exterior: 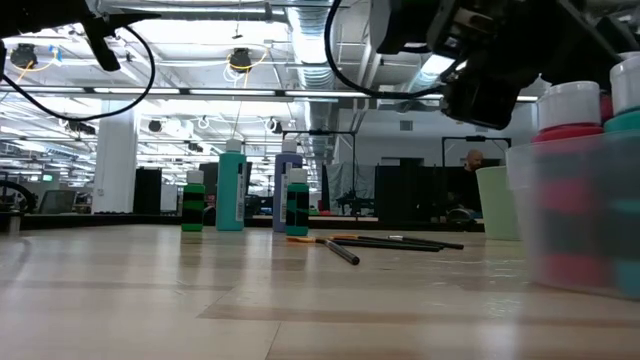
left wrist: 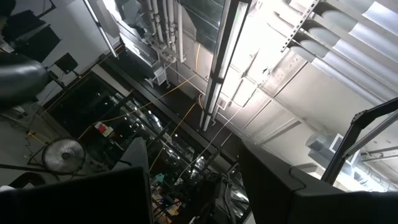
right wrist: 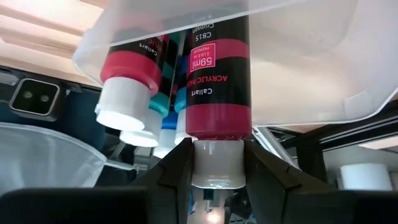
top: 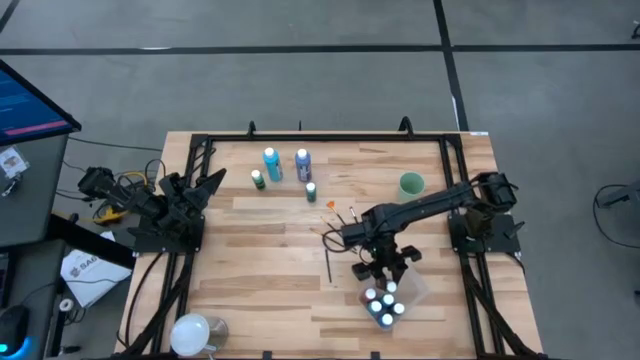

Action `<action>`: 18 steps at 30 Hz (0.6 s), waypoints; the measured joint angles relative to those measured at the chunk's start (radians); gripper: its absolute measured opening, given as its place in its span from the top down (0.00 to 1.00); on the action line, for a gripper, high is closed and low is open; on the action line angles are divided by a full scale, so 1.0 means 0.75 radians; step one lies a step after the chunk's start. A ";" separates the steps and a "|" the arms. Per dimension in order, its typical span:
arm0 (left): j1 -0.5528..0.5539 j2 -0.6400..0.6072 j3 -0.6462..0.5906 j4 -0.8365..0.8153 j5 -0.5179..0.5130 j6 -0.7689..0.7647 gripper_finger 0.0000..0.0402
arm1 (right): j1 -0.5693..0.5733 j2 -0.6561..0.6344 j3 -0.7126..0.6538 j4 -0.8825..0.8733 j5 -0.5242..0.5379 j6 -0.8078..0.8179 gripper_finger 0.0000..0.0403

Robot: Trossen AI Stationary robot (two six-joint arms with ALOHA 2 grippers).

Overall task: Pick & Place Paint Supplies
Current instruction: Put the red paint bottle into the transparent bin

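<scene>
Now right gripper clamps red bottle's white cap in tub.

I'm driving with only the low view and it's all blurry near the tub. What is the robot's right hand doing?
Observer: The right gripper is shut on the white cap of a red paint bottle, with the bottle's body in the clear tub.
Operator: Are other bottles in the tub?
Observer: Yes, another red bottle stands beside it, with teal ones behind.
Operator: What's left on the table?
Observer: Four bottles stand at the far side, and brushes lie between them and the tub.
Operator: And the left arm?
Observer: It's parked at the table's left edge, left gripper open and pointing at the ceiling.
</scene>
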 joint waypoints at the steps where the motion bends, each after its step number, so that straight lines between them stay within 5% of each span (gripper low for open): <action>1: 0.000 0.000 0.000 0.000 0.000 0.000 0.67 | -0.007 0.000 0.000 0.000 -0.010 0.006 0.72; 18: 0.000 0.000 0.000 0.000 0.000 0.000 0.67 | -0.082 0.000 -0.002 0.051 -0.057 0.091 0.72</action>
